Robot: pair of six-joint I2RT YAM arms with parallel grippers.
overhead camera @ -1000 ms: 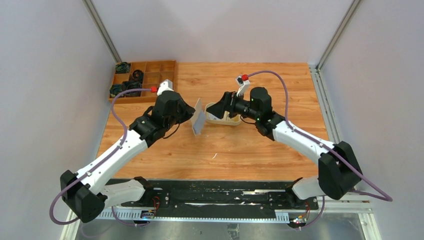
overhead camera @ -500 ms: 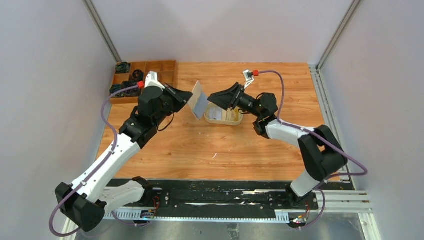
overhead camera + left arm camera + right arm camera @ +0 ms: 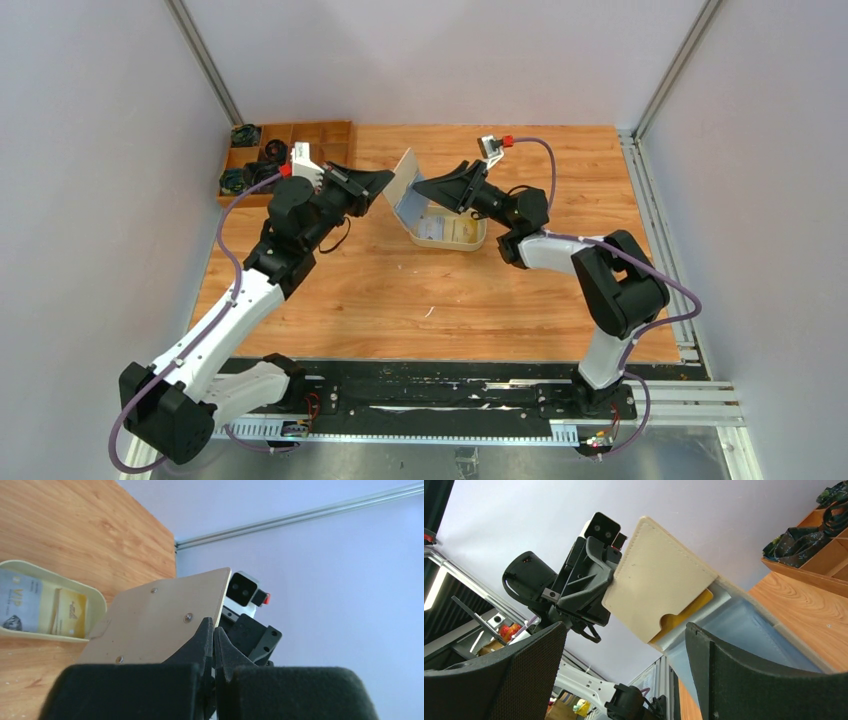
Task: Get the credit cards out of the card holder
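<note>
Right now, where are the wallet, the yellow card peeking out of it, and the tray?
card holder point(image 3: 659, 587), right wrist view, on its beige stitched pocket.
yellow card point(image 3: 684, 614), right wrist view, on the bit showing at the pocket's notch.
tray point(image 3: 45, 636), left wrist view, on its near wall.

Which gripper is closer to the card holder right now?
Left. The left gripper is shut on an edge of the card holder, holding it raised; the right gripper hangs open facing its inner side, apparently not touching.
</note>
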